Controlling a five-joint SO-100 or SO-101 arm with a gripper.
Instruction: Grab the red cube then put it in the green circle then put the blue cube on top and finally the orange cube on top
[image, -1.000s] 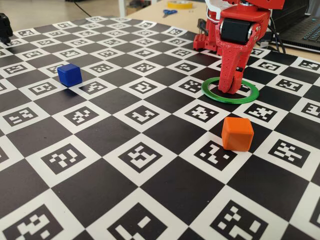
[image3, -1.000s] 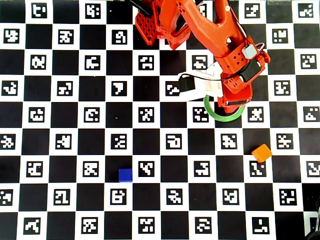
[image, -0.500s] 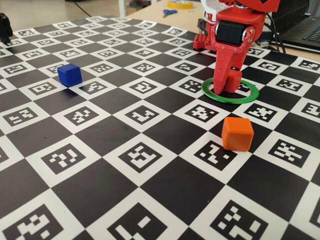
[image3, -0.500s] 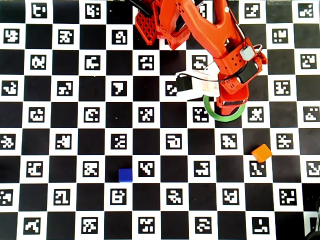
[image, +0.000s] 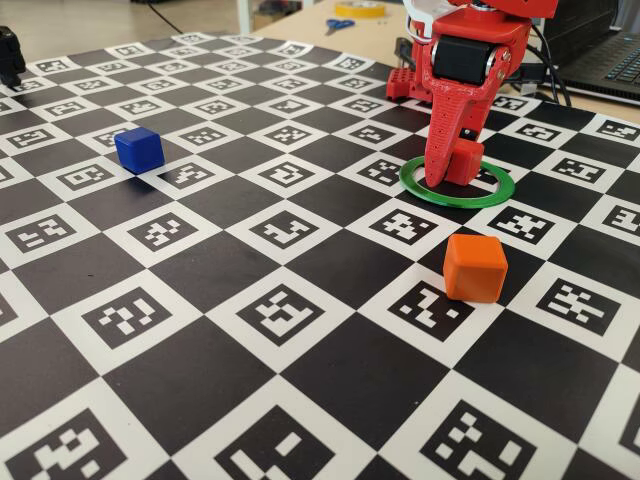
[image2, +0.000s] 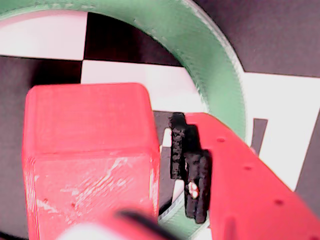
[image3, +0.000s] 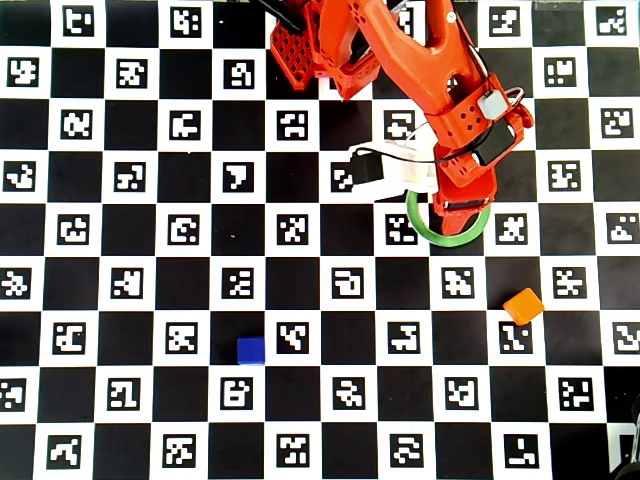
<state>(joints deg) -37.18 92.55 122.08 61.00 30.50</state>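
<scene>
The red cube (image: 466, 160) (image2: 87, 135) rests inside the green circle (image: 495, 197) (image2: 210, 60) (image3: 420, 225). My gripper (image: 450, 178) (image3: 448, 212) stands over the ring, open around the cube. In the wrist view a strip of board shows between the cube's right side and the black finger pad (image2: 187, 165). The arm hides the red cube in the overhead view. The blue cube (image: 139, 149) (image3: 251, 349) sits far off at the left of the fixed view. Close in front of the ring lies the orange cube (image: 475, 267) (image3: 522, 305).
Everything lies on a black-and-white checkerboard mat with markers (image: 250, 250). The red arm base (image: 405, 75) (image3: 300, 50) stands behind the ring. Scissors (image: 338, 24), a yellow tape roll (image: 360, 8) and a laptop (image: 610, 60) lie beyond the mat.
The jaws have opened off the red cube, one finger swinging left in the fixed view. The cube now stands free inside the ring. Blue and orange cubes have not moved.
</scene>
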